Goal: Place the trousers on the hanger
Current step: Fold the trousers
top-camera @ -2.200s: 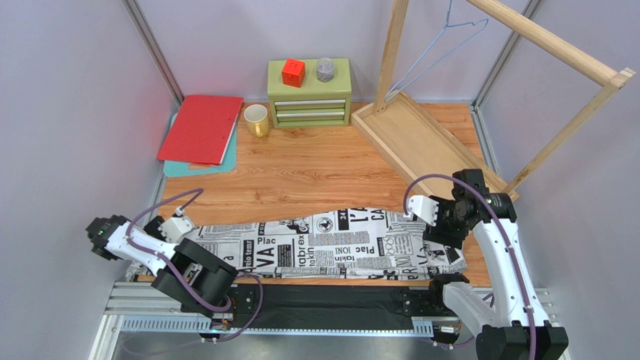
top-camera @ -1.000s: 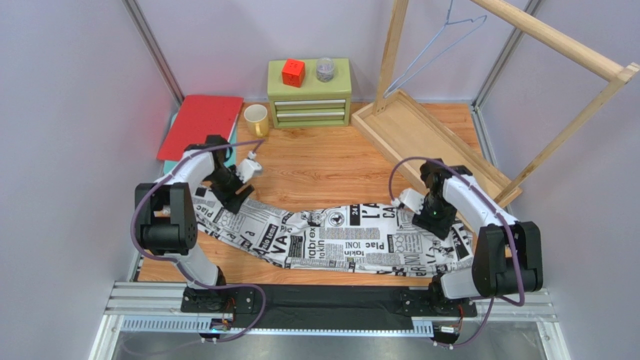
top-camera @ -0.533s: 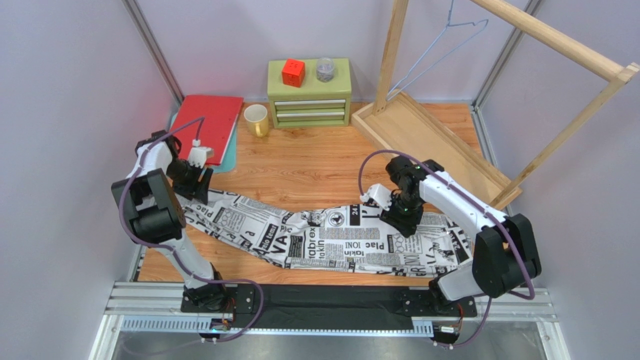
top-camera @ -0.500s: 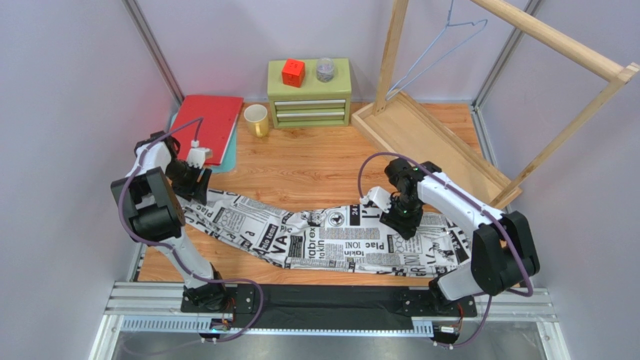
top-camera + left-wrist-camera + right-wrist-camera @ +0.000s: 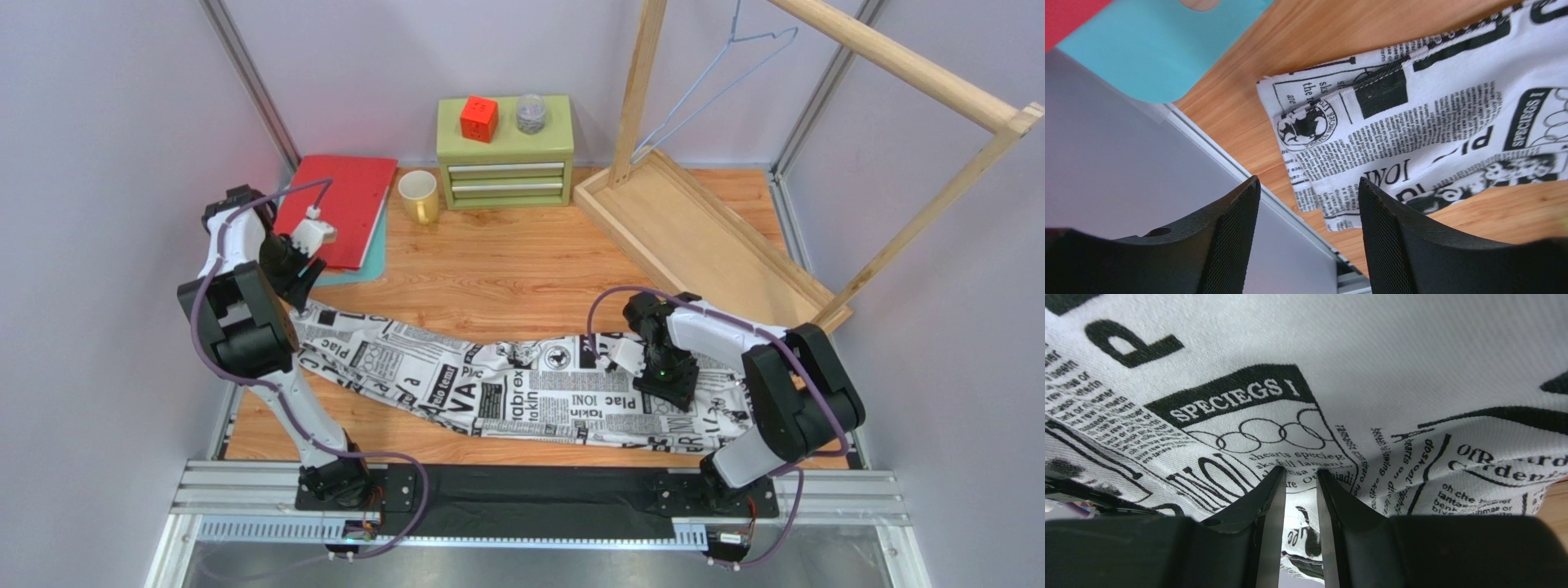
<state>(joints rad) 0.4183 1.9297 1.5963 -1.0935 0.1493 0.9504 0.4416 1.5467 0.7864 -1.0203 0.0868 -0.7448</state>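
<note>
Limp, light trousers (image 5: 515,386) lie across the near table (image 5: 515,270), probably best pinched by a fold; left gripper (image 5: 1309,184) hangs open, empty, over their left end; right gripper (image 5: 1300,478), nearly closed, pinches cloth near their right end.

The trousers (image 5: 515,390) lie (stretched lengthwise) across the table (image 5: 515,276).

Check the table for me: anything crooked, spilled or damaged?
Nothing spilled or damaged. The trousers lie kinked, not straight: the left end angles toward the back, its hem corner at the left edge of the table, with wrinkles mid-length. The hanger hangs bare on the rack.
</note>
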